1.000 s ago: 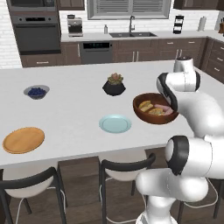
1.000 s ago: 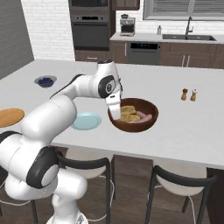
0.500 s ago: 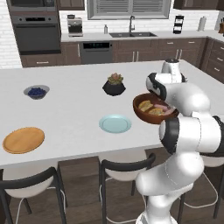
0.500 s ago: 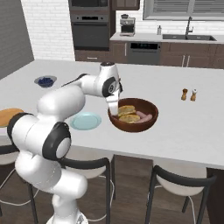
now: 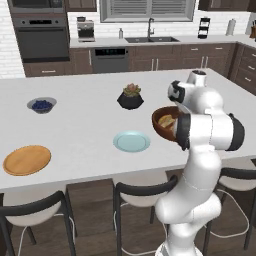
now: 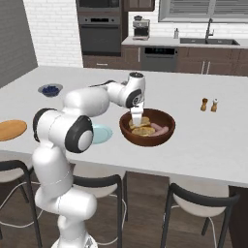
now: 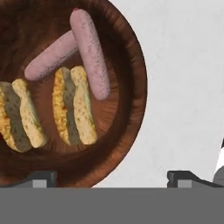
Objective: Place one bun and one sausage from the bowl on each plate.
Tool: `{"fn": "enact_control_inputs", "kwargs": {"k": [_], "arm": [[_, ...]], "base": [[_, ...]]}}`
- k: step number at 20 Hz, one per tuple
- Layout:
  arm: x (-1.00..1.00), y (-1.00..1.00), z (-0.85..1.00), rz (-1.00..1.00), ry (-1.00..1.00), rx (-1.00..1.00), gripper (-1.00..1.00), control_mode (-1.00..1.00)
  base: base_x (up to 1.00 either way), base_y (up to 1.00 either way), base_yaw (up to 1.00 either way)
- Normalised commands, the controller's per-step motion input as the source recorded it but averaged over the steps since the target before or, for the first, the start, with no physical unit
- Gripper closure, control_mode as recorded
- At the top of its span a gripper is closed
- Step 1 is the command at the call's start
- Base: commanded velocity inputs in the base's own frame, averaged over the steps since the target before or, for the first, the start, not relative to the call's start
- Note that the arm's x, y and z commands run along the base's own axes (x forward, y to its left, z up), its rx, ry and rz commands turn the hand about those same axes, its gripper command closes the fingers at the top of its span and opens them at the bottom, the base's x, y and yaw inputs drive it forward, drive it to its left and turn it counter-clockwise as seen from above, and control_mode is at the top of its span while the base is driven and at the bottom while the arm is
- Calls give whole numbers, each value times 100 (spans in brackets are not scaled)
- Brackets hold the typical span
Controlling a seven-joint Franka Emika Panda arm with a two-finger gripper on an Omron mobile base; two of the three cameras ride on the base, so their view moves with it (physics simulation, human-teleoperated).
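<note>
The dark reddish-brown bowl [image 6: 167,134] stands on the island counter and holds two split buns [image 7: 74,105] [image 7: 19,116] and two pink sausages [image 7: 89,52] [image 7: 50,61]. My gripper [image 6: 137,121] hangs open, pointing down over the bowl's left part, just above the buns [image 6: 140,128], with nothing between its fingers. In the hand view the gripper [image 7: 111,179] straddles the bowl's [image 7: 135,65] rim, its fingertips [image 7: 41,178] wide apart. The pale light-blue plate [image 6: 102,134] lies left of the bowl, and the orange plate [image 6: 9,130] far left. In the left base view my arm covers much of the bowl [image 5: 161,122]; both plates [image 5: 131,141] [image 5: 27,160] show.
A small grey bowl of blueberries [image 5: 41,104] and a black plant pot [image 5: 130,97] stand further back on the counter. Salt and pepper shakers [image 6: 209,104] stand right of the bowl. Bar stools [image 5: 135,192] line the near edge.
My arm's elbow and upper links have swung inward, and the gripper has shifted slightly further over the bowl. It stays open. Bowl and plates have not moved.
</note>
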Motion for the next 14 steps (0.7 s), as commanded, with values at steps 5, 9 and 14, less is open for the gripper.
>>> {"fn": "enact_control_inputs", "kwargs": {"k": [5, 9, 14], "arm": [[29, -15, -54, 0, -7, 1, -100, -100], [19, 0, -29, 0, 0, 0, -100, -100], [23, 0, -19, 0, 1, 0, -100, -100]], "base": [[0, 0, 0], [0, 0, 0], [0, 0, 0]]}}
